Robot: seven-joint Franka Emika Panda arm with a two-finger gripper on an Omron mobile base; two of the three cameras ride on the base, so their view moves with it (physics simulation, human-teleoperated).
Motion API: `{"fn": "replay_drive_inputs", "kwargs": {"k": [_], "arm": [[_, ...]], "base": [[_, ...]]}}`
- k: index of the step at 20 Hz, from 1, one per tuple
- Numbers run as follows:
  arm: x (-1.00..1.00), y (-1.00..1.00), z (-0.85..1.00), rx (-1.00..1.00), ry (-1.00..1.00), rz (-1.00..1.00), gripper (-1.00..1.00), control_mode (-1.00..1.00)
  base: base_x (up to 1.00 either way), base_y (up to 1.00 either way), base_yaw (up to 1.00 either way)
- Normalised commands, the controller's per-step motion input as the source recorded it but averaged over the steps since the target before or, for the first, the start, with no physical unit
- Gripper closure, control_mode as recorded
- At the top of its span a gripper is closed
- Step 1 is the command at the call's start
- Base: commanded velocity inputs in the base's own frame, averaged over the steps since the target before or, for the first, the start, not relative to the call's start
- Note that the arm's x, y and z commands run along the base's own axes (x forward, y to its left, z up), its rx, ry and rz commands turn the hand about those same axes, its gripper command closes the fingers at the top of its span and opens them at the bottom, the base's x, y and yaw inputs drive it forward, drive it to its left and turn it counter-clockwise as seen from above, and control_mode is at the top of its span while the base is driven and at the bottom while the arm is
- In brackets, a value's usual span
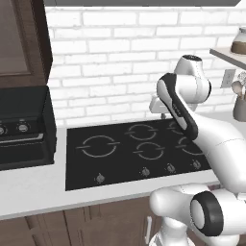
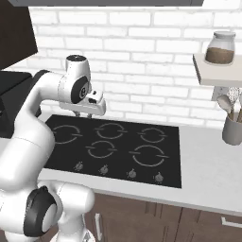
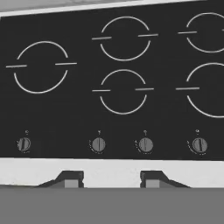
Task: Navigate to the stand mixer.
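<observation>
Hand view: the pincer (image 3: 112,179) is held apart and empty above the cooktop (image 3: 112,78). Driving along the bench (image 2: 208,165) is advised, arm kept tucked.

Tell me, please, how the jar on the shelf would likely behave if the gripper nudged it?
The jar looks like glass, so probably fragile and slippery. It seems partly filled with something brown, likely giving it some weight. It stands near the edge of the shelf, so a push might send it off.
</observation>
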Motion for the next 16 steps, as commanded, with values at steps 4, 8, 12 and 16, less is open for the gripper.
{"fn": "replay_drive_inputs", "kwargs": {"k": [4, 8, 12, 16], "arm": [[0.02, 0.00, 0.00, 0.00, 0.00, 0.00, -1.00, -1.00], [-0.26, -0.06, -0.03, 0.00, 0.00, -0.01, -1.00, -1.00], [-0.96, -0.15, -0.16, 0.00, 0.00, 0.00, -1.00, -1.00], [-0.90, -0.08, -0.16, 0.00, 0.00, 0.00, -1.00, -1.00]], "base": [[0.00, 0.00, 0.00], [0.00, 0.00, 0.00], [0.00, 0.00, 0.00], [0.00, 0.00, 0.00]]}}
